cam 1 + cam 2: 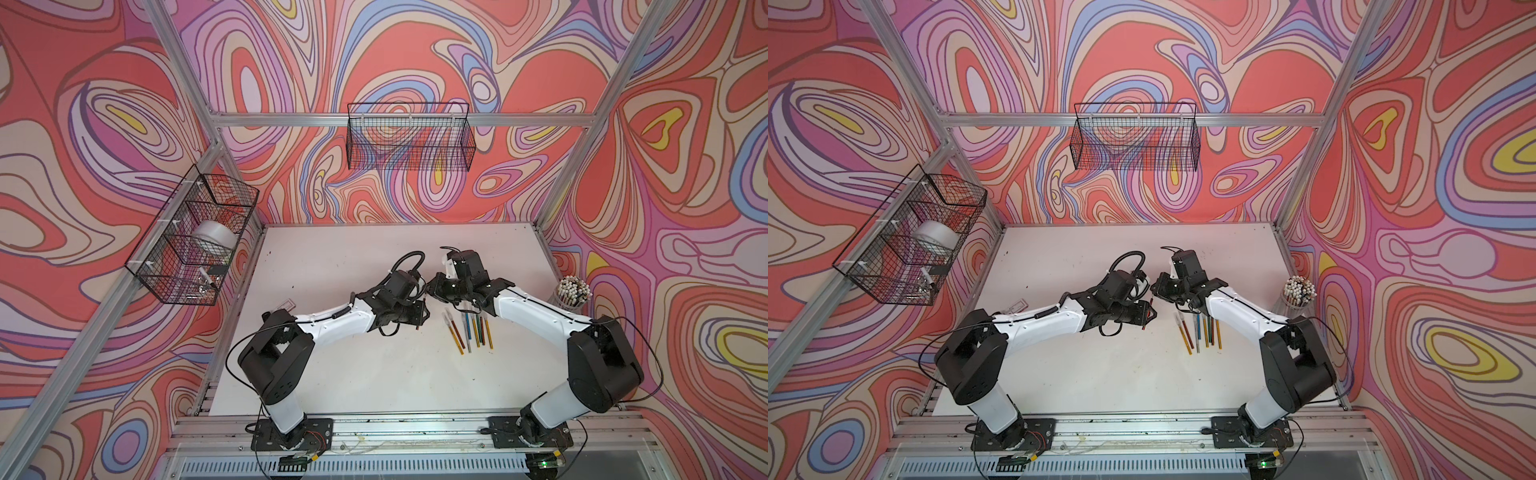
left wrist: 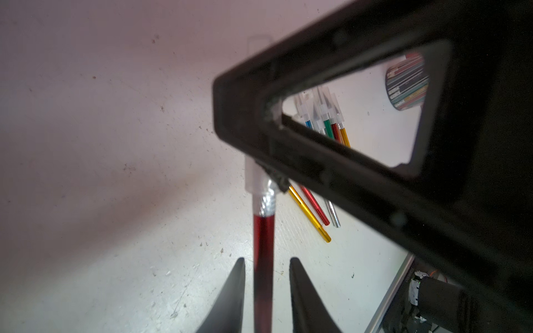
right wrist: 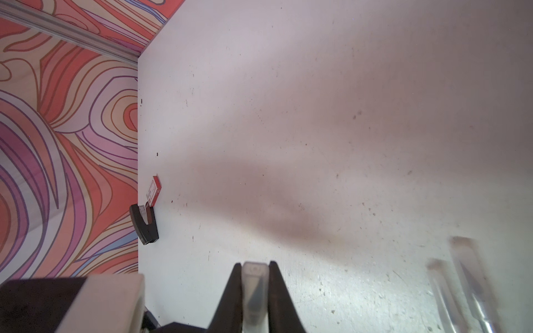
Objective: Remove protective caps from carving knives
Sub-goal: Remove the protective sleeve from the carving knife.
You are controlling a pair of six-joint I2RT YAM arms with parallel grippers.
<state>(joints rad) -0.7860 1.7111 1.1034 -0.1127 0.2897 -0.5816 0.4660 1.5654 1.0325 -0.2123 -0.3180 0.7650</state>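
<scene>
A red carving knife (image 2: 264, 245) hangs above the table between my two grippers. My left gripper (image 2: 267, 259) stands open around its handle, with a gap on each side. My right gripper (image 3: 255, 263) is shut on its protective cap (image 3: 253, 288), and the dark blade shows inside the translucent tube. In the left wrist view the cap (image 2: 253, 178) still sits on the knife's silver collar, beside a right finger (image 2: 317, 161). In both top views the grippers (image 1: 424, 311) (image 1: 432, 291) meet at mid-table. Several more capped knives (image 1: 469, 328) (image 1: 1200, 332) lie in a row near the right arm.
A clear cup of white-tipped sticks (image 1: 573, 293) stands at the table's right edge. Wire baskets hang on the back wall (image 1: 409, 137) and the left wall (image 1: 195, 237). A small red box (image 3: 154, 190) and a black object (image 3: 144, 225) lie at the table's left edge.
</scene>
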